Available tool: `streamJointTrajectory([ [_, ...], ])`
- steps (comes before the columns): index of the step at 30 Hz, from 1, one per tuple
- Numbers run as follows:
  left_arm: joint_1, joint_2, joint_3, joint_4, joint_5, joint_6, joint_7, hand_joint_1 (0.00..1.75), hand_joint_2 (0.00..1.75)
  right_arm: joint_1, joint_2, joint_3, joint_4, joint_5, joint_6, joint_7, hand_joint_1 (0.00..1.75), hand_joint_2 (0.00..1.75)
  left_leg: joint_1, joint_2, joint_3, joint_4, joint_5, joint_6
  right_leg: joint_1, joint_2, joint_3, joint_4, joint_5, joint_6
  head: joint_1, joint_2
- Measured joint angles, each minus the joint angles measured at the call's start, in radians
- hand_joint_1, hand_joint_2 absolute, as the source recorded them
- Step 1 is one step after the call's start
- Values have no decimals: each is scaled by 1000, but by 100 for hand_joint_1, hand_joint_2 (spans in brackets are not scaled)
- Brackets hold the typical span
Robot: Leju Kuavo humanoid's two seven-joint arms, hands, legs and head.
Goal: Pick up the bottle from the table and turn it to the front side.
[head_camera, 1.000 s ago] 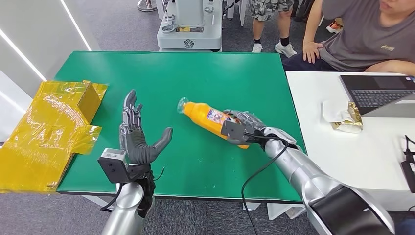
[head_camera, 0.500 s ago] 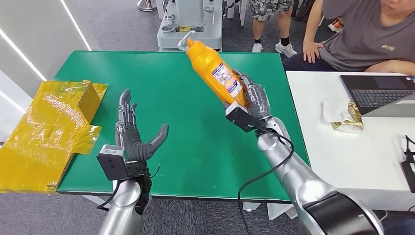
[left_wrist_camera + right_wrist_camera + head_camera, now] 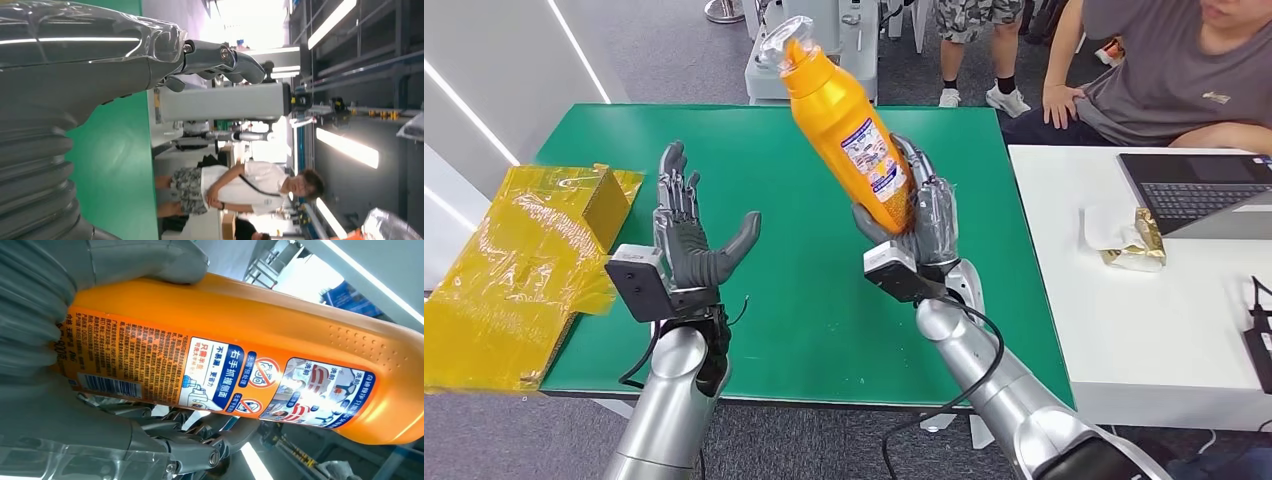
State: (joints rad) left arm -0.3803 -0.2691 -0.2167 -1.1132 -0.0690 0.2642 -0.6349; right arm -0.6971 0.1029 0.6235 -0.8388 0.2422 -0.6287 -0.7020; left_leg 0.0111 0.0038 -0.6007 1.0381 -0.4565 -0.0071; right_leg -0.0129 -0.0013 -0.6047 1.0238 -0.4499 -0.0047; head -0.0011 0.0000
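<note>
While the right hand [image 3: 921, 215] grips the orange bottle [image 3: 844, 125] low on its body, raised above the green table [image 3: 824, 320] with its cap tilted toward eleven o'clock, rotate slowly, keeping the open, empty left hand [image 3: 686, 245] ready at nine o'clock.

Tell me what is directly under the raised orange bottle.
The right hand grips the orange bottle by its lower end, tilted above the green table. Its base is covered by the fingers, so that cannot be seen.

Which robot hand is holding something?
The right hand: it grips the orange plastic bottle above the green table. The left hand is open, empty.
</note>
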Motion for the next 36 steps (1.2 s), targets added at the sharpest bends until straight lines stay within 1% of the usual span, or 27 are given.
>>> streamJointTrajectory([
  [8, -67, -32, -23, 51, -35, -73, 41, 0, 175, 10, 7, 56, 16, -36, 43, 0, 175, 175, 0, 0, 0, 0, 0, 0, 0, 0, 0, 0, 0, 0, 0, 0],
  [19, -117, -55, -75, 91, -68, -92, 60, 0, 175, 21, 12, 93, 84, -28, 104, -1, 175, 175, 0, 0, 0, 0, 0, 0, 0, 0, 0, 0, 0, 0, 0, 0],
  [24, -129, -61, -82, 115, -65, -98, 64, 0, 175, 19, 17, 100, 109, -21, 110, 0, 175, 175, 0, 0, 0, 0, 0, 0, 0, 0, 0, 0, 0, 0, 0, 0],
  [36, -163, -80, -84, 186, -31, -160, 92, 0, 175, 17, 18, 106, 144, -20, 83, 0, 175, 175, 0, 0, 0, 0, 0, 0, 0, 0, 0, 0, 0, 0, 0, 0],
])
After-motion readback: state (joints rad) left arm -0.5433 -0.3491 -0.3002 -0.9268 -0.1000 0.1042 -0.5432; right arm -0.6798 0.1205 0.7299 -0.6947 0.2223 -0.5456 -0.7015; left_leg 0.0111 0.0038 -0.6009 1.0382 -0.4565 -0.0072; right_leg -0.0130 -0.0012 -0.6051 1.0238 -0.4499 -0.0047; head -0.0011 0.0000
